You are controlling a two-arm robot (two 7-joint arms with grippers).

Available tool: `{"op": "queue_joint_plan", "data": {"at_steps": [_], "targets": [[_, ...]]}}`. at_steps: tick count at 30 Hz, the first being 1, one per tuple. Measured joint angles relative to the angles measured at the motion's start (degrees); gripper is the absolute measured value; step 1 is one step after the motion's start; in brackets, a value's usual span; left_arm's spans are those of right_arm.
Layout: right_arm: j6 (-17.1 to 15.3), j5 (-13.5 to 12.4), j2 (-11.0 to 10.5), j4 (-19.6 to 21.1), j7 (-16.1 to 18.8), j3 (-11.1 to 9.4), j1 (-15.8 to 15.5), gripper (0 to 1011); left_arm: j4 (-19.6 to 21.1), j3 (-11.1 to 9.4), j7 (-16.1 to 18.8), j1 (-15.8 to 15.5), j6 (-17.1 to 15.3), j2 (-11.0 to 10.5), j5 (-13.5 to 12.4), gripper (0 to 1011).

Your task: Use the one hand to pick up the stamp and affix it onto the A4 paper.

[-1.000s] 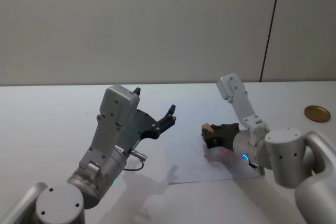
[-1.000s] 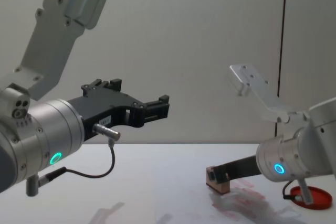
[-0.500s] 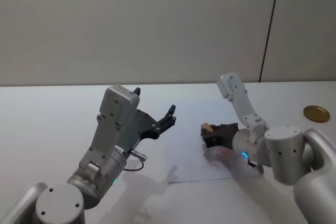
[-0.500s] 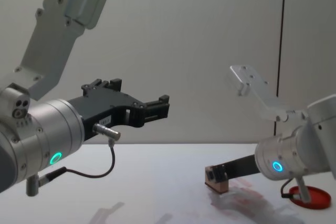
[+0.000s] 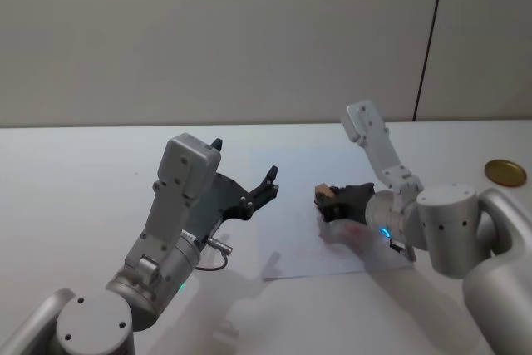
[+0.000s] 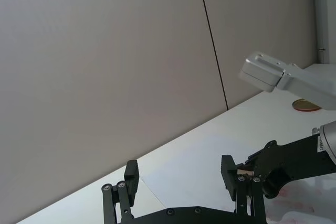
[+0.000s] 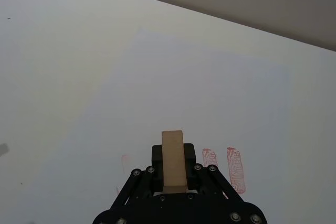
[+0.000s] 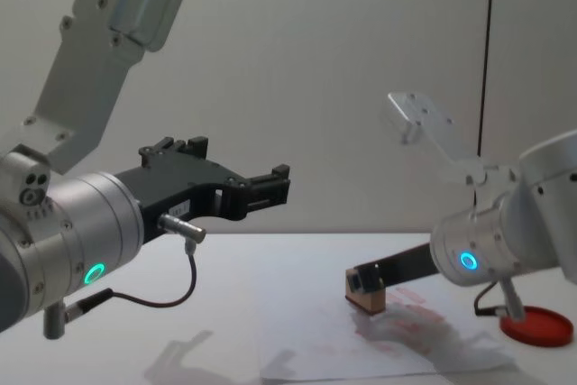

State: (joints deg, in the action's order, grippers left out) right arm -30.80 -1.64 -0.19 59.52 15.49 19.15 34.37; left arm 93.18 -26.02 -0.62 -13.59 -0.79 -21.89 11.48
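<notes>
Jaws of the right gripper (image 7: 173,167) are nearly closed, clamped on the stamp (image 7: 173,157), with one black finger pressed against each side of the tan wooden block. In the right wrist view the block stands low in the middle of the frame, its far end reaching a little past the fingertips. In the chest view the stamp (image 8: 363,293) sits right of centre and low in the frame, at the tip of the slim black fingers that slope down from the silver wrist with its blue-green ring. Its underside is down at the A4 paper (image 8: 311,342), right over its own shadow, but whether it presses on the sheet I cannot tell. Faded red prints mark the paper just to the right of the stamp. In the head view the sheet lies in the lower middle of the frame, with the stamp over its middle. Far off to the right, the round ink pad (image 8: 537,325) rests on the white table (image 5: 75,172). At left, the left gripper (image 6: 180,174) hangs above the table with its jaws spread wide and nothing between them, well apart from the stamp.
</notes>
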Motion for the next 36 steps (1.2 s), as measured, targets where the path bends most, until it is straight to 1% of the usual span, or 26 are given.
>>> {"op": "queue_joint_plan", "data": {"at_steps": [3, 4, 7, 11, 16, 18, 19, 24, 27, 30, 36], "targets": [[-0.2, -0.1, 0.0, 1.5, 0.1, -0.1, 0.0, 216, 0.0, 0.0, 0.0, 0.0, 0.0, 0.0, 0.0, 993], [-0.2, -0.2, -0.1, 2.7, 0.1, -0.2, 0.0, 216, 0.0, 0.0, 0.0, 0.0, 0.0, 0.0, 0.0, 993], [-0.4, -0.5, -0.2, 4.6, 0.1, -0.4, -0.1, 214, 0.0, 0.0, 0.0, 0.0, 0.0, 0.0, 0.0, 993], [-0.9, -1.2, -0.6, 8.3, -0.1, -0.7, -0.7, 216, 0.0, 0.0, 0.0, 0.0, 0.0, 0.0, 0.0, 993], [-2.2, -2.5, -1.5, 14.8, -0.8, -1.2, -2.5, 216, 0.0, 0.0, 0.0, 0.0, 0.0, 0.0, 0.0, 993], [-2.3, -2.7, -1.6, 15.6, -0.9, -1.3, -2.7, 214, 0.0, 0.0, 0.0, 0.0, 0.0, 0.0, 0.0, 993], [-2.6, -3.1, -2.0, 17.3, -1.3, -1.5, -3.3, 216, 0.0, 0.0, 0.0, 0.0, 0.0, 0.0, 0.0, 993], [-3.3, -4.4, -3.3, 21.8, -2.6, -2.3, -5.6, 217, 0.0, 0.0, 0.0, 0.0, 0.0, 0.0, 0.0, 993], [-3.4, -4.9, -4.0, 23.3, -3.2, -2.7, -6.7, 216, 0.0, 0.0, 0.0, 0.0, 0.0, 0.0, 0.0, 993], [-3.5, -5.8, -5.1, 25.3, -4.5, -3.4, -8.5, 216, 0.0, 0.0, 0.0, 0.0, 0.0, 0.0, 0.0, 993], [-3.5, -7.1, -7.0, 27.8, -6.3, -4.7, -11.4, 214, 0.0, 0.0, 0.0, 0.0, 0.0, 0.0, 0.0, 993]]}}
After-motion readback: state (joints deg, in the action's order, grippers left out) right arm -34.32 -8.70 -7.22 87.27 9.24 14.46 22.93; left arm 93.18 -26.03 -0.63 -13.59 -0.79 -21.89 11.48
